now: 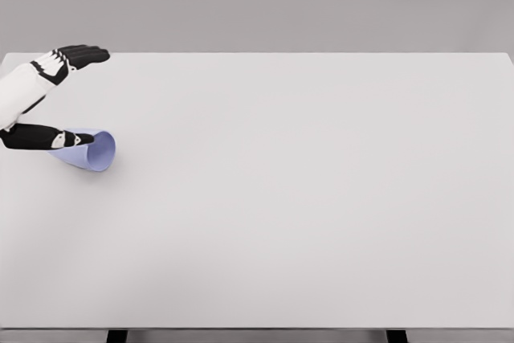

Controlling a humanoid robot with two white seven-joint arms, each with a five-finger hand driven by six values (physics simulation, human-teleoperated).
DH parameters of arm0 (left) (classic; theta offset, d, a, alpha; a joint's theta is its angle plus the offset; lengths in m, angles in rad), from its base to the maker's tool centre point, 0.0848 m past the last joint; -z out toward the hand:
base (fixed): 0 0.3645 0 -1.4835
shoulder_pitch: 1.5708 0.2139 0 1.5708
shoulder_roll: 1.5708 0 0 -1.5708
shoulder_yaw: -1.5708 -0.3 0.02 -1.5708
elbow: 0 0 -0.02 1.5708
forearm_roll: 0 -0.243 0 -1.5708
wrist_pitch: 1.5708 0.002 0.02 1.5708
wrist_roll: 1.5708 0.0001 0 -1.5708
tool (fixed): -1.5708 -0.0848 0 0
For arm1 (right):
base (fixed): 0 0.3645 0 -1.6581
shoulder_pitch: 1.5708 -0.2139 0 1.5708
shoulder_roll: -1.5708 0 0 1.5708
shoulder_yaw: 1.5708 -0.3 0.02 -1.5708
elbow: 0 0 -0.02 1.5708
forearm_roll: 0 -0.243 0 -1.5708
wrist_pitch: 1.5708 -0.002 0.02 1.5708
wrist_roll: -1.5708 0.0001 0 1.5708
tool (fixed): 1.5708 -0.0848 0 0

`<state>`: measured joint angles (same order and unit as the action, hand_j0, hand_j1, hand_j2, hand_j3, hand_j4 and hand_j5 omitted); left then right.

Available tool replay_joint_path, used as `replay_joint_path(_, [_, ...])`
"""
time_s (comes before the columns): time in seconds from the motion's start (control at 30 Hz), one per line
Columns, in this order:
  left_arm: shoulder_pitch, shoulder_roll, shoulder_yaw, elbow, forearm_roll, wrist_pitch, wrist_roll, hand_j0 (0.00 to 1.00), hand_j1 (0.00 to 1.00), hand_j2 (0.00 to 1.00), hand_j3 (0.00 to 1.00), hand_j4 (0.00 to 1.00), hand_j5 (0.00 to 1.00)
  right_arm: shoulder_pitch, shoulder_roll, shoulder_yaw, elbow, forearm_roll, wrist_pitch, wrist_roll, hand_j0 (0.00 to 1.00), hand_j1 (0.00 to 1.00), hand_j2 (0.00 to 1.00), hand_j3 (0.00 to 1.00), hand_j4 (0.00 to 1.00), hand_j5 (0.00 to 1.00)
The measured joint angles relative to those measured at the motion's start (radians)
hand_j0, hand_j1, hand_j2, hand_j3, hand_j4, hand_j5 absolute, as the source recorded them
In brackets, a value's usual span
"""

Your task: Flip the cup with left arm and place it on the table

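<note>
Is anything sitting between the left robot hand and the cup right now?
Nothing visible. The left robot hand is already at the cup, which lies on its side on the table, lower fingers over it.

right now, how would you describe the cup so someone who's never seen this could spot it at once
Start with the wide white table and go to its far left side, where the left hand comes in. The cup lies there on its side, open mouth facing right, with the black thumb across its top. It is pale lavender-blue, the only coloured item on the white surface.
</note>
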<state>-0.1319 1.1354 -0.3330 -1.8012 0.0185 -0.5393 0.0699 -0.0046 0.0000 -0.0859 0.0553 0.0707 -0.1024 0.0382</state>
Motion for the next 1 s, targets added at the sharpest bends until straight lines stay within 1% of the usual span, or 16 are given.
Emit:
replay_joint_path(0.07, [0.012,0.035,-0.010,0.000,0.001,0.000,0.000,1.00,1.00,1.00,1.00,1.00,1.00,0.000,0.000,0.000,0.000,0.000,0.000,0.000,1.00,1.00,1.00,1.00,1.00,1.00])
replay_joint_path(0.2, [0.011,0.086,-0.062,0.000,0.007,0.013,0.000,1.00,1.00,1.00,1.00,1.00,1.00,0.000,0.000,0.000,0.000,0.000,0.000,0.000,1.00,1.00,1.00,1.00,1.00,1.00])
replay_joint_path(0.37, [0.009,0.101,-0.119,0.000,0.015,0.151,-0.003,1.00,1.00,1.00,1.00,1.00,1.00,0.000,0.000,0.000,0.000,0.000,0.000,0.000,1.00,1.00,1.00,1.00,1.00,1.00])
replay_joint_path(0.43, [0.006,0.100,-0.133,0.000,0.017,0.205,-0.027,1.00,1.00,1.00,1.00,1.00,1.00,0.000,0.000,0.000,0.000,0.000,0.000,0.000,1.00,1.00,1.00,1.00,1.00,1.00])
replay_joint_path(0.57, [0.005,0.097,-0.145,0.001,0.036,0.277,-0.126,1.00,1.00,1.00,1.00,1.00,1.00,0.000,0.000,0.000,0.000,0.000,0.000,0.000,1.00,1.00,1.00,1.00,1.00,1.00])
replay_joint_path(0.67, [0.005,0.093,-0.148,0.001,0.076,0.295,-0.169,1.00,1.00,1.00,1.00,1.00,1.00,0.000,0.000,0.000,0.000,0.000,0.000,0.000,1.00,1.00,1.00,1.00,1.00,1.00])
replay_joint_path(0.83, [0.000,0.091,-0.149,0.001,0.175,0.377,-0.189,1.00,1.00,1.00,1.00,1.00,1.00,0.000,0.000,0.000,0.000,0.000,0.000,0.000,1.00,1.00,1.00,1.00,1.00,1.00])
replay_joint_path(1.0, [-0.018,0.082,-0.149,0.007,0.206,0.464,-0.193,1.00,1.00,1.00,1.00,1.00,1.00,0.000,0.000,0.000,0.000,0.000,0.000,0.000,1.00,1.00,1.00,1.00,1.00,1.00])
